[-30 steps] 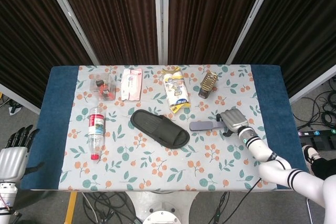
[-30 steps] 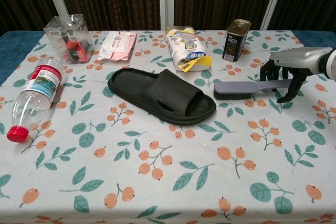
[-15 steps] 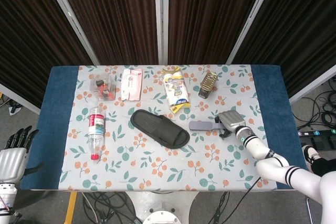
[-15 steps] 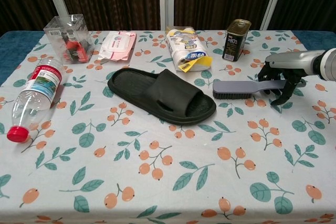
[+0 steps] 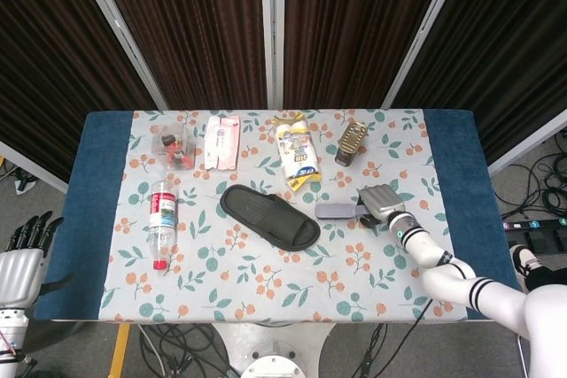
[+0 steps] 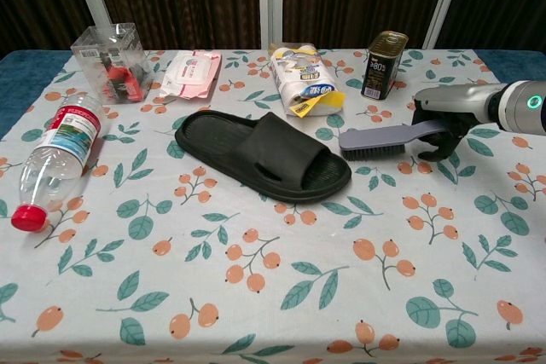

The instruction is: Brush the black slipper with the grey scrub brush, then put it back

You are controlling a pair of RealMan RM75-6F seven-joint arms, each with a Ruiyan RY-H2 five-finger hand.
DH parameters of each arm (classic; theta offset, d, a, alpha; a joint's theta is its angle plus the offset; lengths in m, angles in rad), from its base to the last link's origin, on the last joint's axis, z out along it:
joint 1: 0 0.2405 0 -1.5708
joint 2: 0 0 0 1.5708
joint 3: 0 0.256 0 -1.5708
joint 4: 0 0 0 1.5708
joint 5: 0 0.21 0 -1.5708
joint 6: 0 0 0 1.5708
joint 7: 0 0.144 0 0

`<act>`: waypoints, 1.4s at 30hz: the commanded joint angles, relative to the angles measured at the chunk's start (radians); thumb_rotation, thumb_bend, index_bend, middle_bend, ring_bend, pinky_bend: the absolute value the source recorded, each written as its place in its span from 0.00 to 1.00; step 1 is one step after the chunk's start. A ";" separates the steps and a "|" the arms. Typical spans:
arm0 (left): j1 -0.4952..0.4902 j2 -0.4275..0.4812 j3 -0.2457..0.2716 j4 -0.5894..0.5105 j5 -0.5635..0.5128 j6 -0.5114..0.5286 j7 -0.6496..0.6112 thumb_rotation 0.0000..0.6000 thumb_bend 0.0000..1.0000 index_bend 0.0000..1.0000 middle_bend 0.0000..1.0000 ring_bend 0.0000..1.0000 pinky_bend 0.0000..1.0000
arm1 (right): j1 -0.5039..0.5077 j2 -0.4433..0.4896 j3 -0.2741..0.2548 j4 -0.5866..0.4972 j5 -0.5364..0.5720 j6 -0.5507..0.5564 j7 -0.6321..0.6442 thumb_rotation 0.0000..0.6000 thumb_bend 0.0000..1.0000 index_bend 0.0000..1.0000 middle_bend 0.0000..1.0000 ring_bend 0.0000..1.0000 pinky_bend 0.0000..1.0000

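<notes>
While our right hand (image 6: 445, 122) has its fingers curled around the handle of the grey scrub brush (image 6: 374, 140), the brush sits just right of the black slipper (image 6: 263, 154), bristles down; in the chest view its handle end looks lifted slightly off the table (image 5: 97, 219), though we cannot tell whether the bristles still touch the cloth. Head view shows the same: right hand (image 5: 384, 203) over the handle end, brush (image 5: 337, 211) pointing left toward the slipper (image 5: 269, 216), a small gap between brush head and slipper toe. The slipper lies flat near the middle of the floral cloth, sole down, heel toward the back left, toe toward the front right. Our left hand (image 5: 25, 250) is off the table at the lower left edge of the head view, holding nothing, fingers straight, pointing up and slightly apart. Other items: a plastic bottle (image 6: 55, 158) with a red cap on its side at the left, a clear box (image 6: 113, 60) at the back left, a pink wipes pack (image 6: 189, 72) beside it, a yellow-and-white packet (image 6: 305, 81) behind the slipper, and a small tin can (image 6: 384, 64) upright behind the brush.
</notes>
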 commanded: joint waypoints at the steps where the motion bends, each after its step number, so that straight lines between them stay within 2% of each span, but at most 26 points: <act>1: -0.006 0.006 -0.003 0.003 0.015 0.006 -0.010 1.00 0.19 0.17 0.16 0.05 0.13 | -0.011 -0.009 0.012 0.009 -0.046 0.024 0.069 1.00 0.48 1.00 0.91 0.96 1.00; 4: -0.020 0.017 -0.005 0.002 0.042 0.005 -0.042 1.00 0.26 0.17 0.16 0.05 0.13 | -0.033 -0.004 0.013 0.009 -0.127 0.083 0.156 1.00 0.48 1.00 0.94 1.00 1.00; 9: -0.080 0.024 -0.015 0.010 0.098 -0.034 -0.123 1.00 0.34 0.17 0.16 0.05 0.13 | -0.063 0.037 -0.002 -0.007 -0.268 0.189 0.348 1.00 0.45 1.00 0.98 1.00 1.00; 13: -0.167 0.025 -0.026 0.022 0.169 -0.091 -0.180 1.00 0.35 0.17 0.16 0.05 0.13 | -0.077 0.104 -0.008 -0.064 -0.344 0.278 0.442 1.00 0.43 1.00 0.99 1.00 1.00; 18: -0.331 0.010 -0.058 0.054 0.240 -0.219 -0.305 1.00 0.30 0.17 0.16 0.05 0.13 | -0.073 0.218 0.003 -0.180 -0.382 0.331 0.463 1.00 0.41 1.00 1.00 1.00 1.00; 22: -0.468 -0.019 -0.076 0.079 0.273 -0.349 -0.314 1.00 0.28 0.17 0.16 0.05 0.13 | -0.055 0.299 0.017 -0.273 -0.374 0.316 0.421 1.00 0.39 1.00 1.00 1.00 1.00; 29: -0.698 -0.156 -0.104 0.194 0.260 -0.589 -0.334 1.00 0.27 0.17 0.16 0.05 0.13 | -0.028 0.372 0.047 -0.409 -0.287 0.279 0.198 1.00 0.39 1.00 1.00 1.00 1.00; 35: -0.814 -0.260 -0.093 0.293 0.247 -0.706 -0.305 1.00 0.28 0.16 0.16 0.05 0.13 | -0.024 0.380 0.052 -0.462 -0.210 0.270 0.095 1.00 0.39 1.00 1.00 1.00 1.00; 42: -0.900 -0.369 -0.067 0.421 0.187 -0.843 -0.268 1.00 0.28 0.15 0.13 0.05 0.13 | -0.016 0.341 0.037 -0.445 -0.142 0.256 0.002 1.00 0.39 1.00 1.00 1.00 1.00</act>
